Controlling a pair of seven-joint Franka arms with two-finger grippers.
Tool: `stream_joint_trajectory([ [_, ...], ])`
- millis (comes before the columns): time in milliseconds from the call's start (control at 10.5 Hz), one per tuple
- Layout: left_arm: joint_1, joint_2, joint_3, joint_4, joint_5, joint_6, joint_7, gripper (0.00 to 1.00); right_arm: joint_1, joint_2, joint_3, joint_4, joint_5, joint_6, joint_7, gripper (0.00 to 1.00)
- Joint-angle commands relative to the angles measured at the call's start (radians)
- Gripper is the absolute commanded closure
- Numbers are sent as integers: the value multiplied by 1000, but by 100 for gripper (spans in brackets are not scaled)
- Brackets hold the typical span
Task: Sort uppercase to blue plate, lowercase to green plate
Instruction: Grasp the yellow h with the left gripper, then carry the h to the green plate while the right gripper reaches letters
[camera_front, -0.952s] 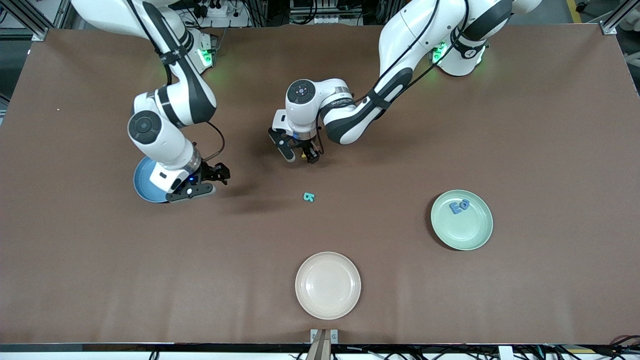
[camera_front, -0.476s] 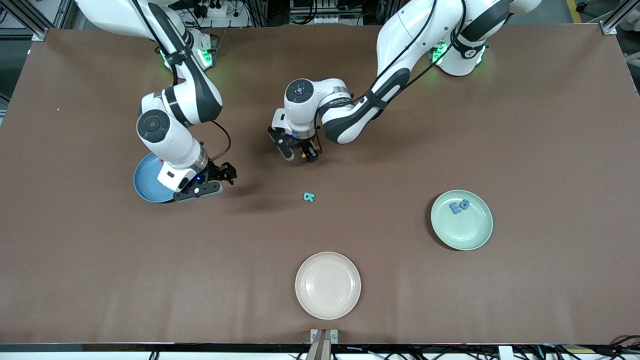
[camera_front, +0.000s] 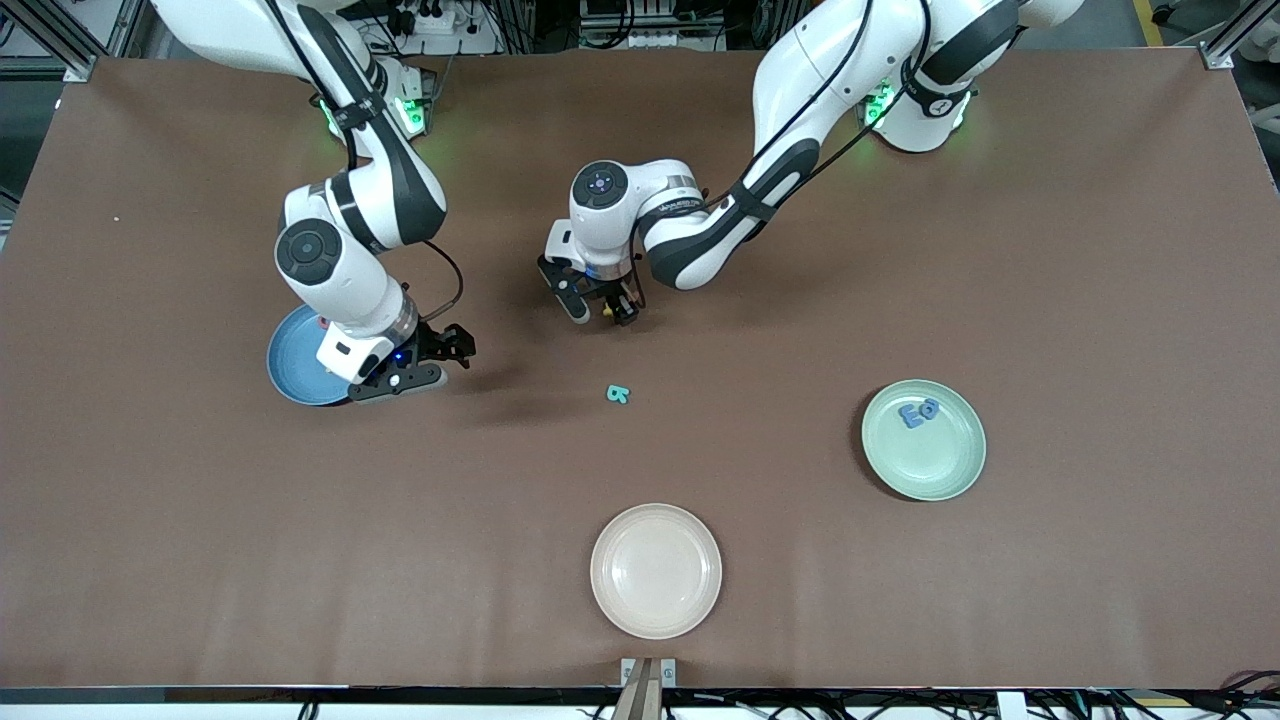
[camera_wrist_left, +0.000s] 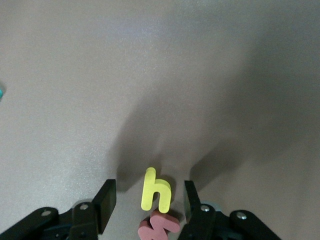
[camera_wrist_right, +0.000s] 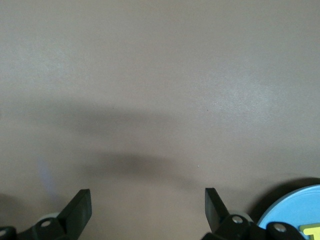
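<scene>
Blue plate (camera_front: 290, 365) at the right arm's end of the table, partly covered by the right arm's wrist; small red bit (camera_front: 322, 322) visible on its rim edge, a yellow corner (camera_wrist_right: 312, 232) showing on it in the right wrist view, both cut off, letters unreadable. Green plate (camera_front: 924, 440) toward the left arm's end, holding two blue letters (camera_front: 918, 411) touching each other, up by the rim edge nearer the robot bases. Cream plate (camera_front: 656, 570) nearest the front camera, nothing in it. Teal letter (camera_front: 619, 394) flat on the bare table, mid-table, nearer the front camera than the left gripper; shape too small to read, long axis not clear. Left gripper (camera_front: 598, 306) low over the table, fingers spread either side of a yellow h (camera_wrist_left: 155, 190), gap visible on both sides, not pinching. Yellow h lying flat, stem as long axis running between the fingers away from the wrist. Red letter (camera_wrist_left: 158, 227) just beside the h's foot, overlapped and cut off by the frame edge, reads like x or k, can't confirm. Right gripper (camera_front: 425, 362) just beside the blue plate's rim, over bare table, fingers spread wide, holding nothing.
</scene>
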Motion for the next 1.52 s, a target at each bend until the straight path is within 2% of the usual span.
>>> stream_joint_trajectory([
  [0,-13,12,8,18,34,6,-12,40,-5,-1,9,-2,9,7,14,0],
  [286,-13,13,8,16,35,6,-21,42,-5,-1,9,-2,9,7,14,0],
  [476,-13,13,8,16,35,6,-21,61,-5,-1,9,-2,9,7,14,0],
  [762,-8,10,8,13,35,4,-48,95,-5,0,9,-2,9,7,14,0],
  [857,0,4,8,13,37,-1,-70,100,-5,2,9,-2,9,7,14,0],
  [1143,47,-98,12,12,17,-138,-136,100,-5,2,10,-2,9,7,14,0],
  [1429,179,-224,9,7,-121,-302,-110,100,29,23,10,17,6,29,17,0],
])
